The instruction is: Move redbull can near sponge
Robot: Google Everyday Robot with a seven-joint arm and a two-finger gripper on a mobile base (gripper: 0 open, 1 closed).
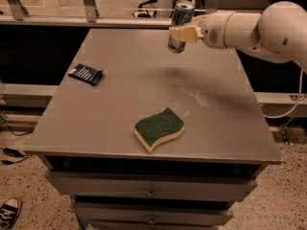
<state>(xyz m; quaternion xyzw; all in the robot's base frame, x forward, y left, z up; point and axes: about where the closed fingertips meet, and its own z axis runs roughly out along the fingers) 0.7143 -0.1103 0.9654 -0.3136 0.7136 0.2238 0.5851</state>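
The redbull can (pixel 180 26) is silver and blue with a silver top. It hangs upright in the air above the far part of the grey table (pixel 120 104). My gripper (pixel 182 32) is shut on the can, reaching in from the right on a white arm. The sponge (pixel 159 128) has a dark green top over pale yellow foam. It lies flat near the table's front edge, well in front of the can and slightly to its left.
A small dark blue striped packet (pixel 86 74) lies at the table's left side. Drawers (pixel 151 190) sit below the tabletop. A metal railing (pixel 86 4) runs behind the table. A shoe (pixel 8 211) lies on the floor at lower left.
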